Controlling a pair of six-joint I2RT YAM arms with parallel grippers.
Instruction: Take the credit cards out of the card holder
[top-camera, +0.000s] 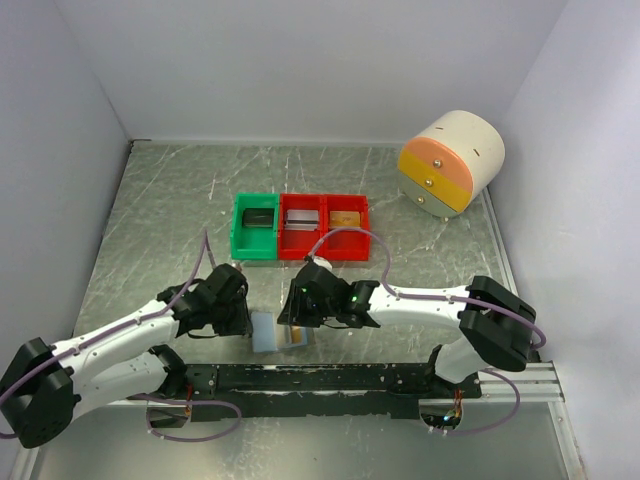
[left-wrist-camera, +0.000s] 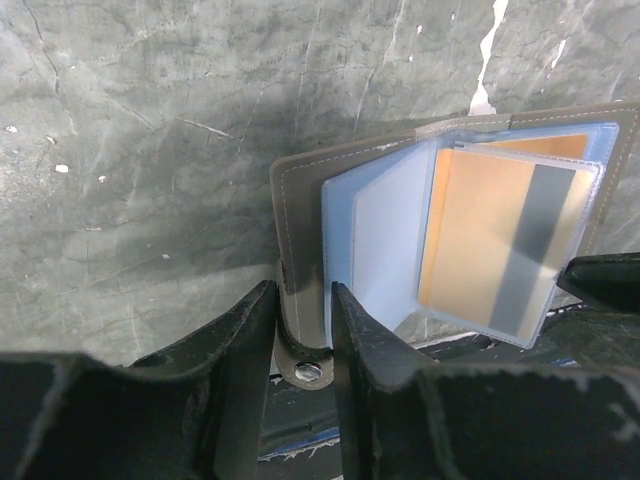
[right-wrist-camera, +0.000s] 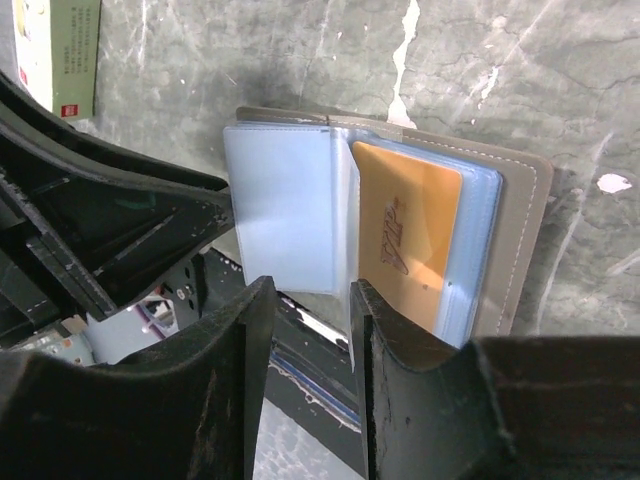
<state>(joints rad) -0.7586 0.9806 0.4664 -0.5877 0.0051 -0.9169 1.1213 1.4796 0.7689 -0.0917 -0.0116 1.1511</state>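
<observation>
The grey card holder (top-camera: 266, 333) lies open near the table's front edge, between my two grippers. In the left wrist view its grey cover (left-wrist-camera: 300, 190) and pale blue pockets show, with an orange-tan credit card (left-wrist-camera: 480, 240) in a lifted pocket. My left gripper (left-wrist-camera: 303, 330) is open around the cover's grey snap tab at the holder's left edge (top-camera: 243, 318). My right gripper (right-wrist-camera: 312, 320) is open over the holder's near edge, with a thin blue pocket leaf (right-wrist-camera: 285, 210) hanging between its jaws. Another card (right-wrist-camera: 410, 240) sits in the right-hand pockets.
A green bin (top-camera: 256, 226) and two red bins (top-camera: 303, 226) stand in a row behind the holder. A cream and orange round drawer unit (top-camera: 450, 162) sits at the back right. A small box (right-wrist-camera: 60, 50) lies at the upper left of the right wrist view. The black mounting rail (top-camera: 330, 378) runs just in front.
</observation>
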